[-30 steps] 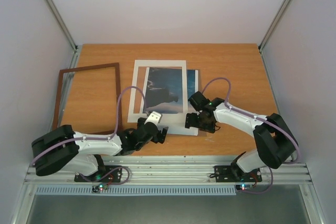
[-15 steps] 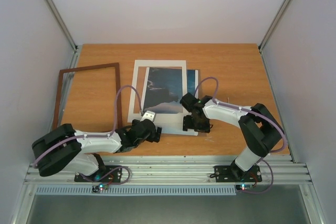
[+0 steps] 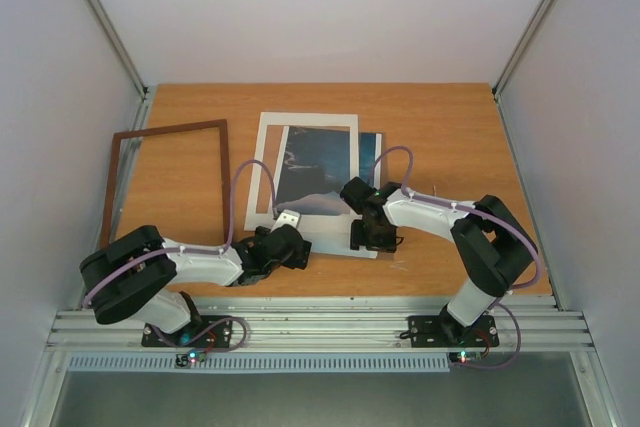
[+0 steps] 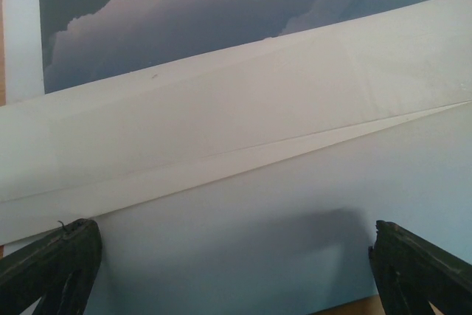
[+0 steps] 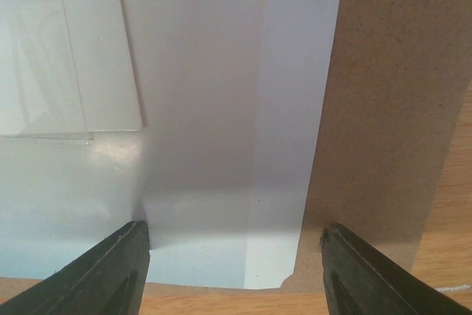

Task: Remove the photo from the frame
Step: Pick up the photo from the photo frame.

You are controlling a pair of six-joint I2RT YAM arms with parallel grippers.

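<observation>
The photo (image 3: 316, 162) lies in the middle of the table under a cream mat board (image 3: 305, 121), its mountain scene showing through the cut-out and its pale lower part (image 3: 338, 239) sticking out toward me. The empty reddish-brown frame (image 3: 170, 129) lies apart at the left. My left gripper (image 3: 290, 245) hovers open over the photo's near left part; its view shows the pale print (image 4: 258, 226) between the fingertips (image 4: 51, 267). My right gripper (image 3: 375, 234) stands open over the photo's near right corner (image 5: 221, 145), with brown hardboard (image 5: 391, 108) beside it.
The wooden table (image 3: 440, 127) has white walls close on three sides. An aluminium rail (image 3: 320, 327) carrying the arm bases runs along the near edge. The mat board's lower band (image 4: 221, 123) crosses the left wrist view.
My right gripper has stayed over the photo's near right corner and its jaws have narrowed. The left arm has drawn in, its gripper still wide open near the photo's near left part.
</observation>
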